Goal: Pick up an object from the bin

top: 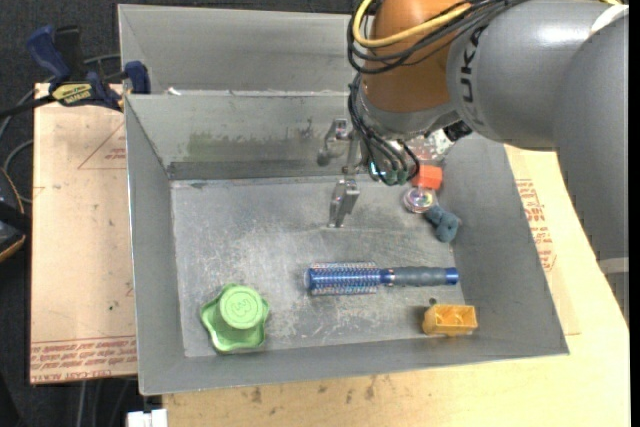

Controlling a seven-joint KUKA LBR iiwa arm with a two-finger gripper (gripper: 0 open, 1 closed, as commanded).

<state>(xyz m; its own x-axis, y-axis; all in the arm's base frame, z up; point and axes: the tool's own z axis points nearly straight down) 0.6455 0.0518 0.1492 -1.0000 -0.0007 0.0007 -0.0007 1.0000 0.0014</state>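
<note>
My gripper (338,173) hangs over the bare floor in the middle of the bin's back half, below the orange cover. Its two metal fingers (344,203) stand apart, open, with nothing between them. To the right of it lie a small orange-red block (430,177), a clear round piece (416,202) and a grey-blue stub (443,223), close together. A blue brush (380,278) with a bristled head and a slim handle lies flat in front of the gripper, apart from it.
A green flower-shaped lid (236,318) sits in the front left corner. A yellow-orange block (449,318) lies at the front right, just below the brush handle. The arm comes in from the right over the bin's back right part.
</note>
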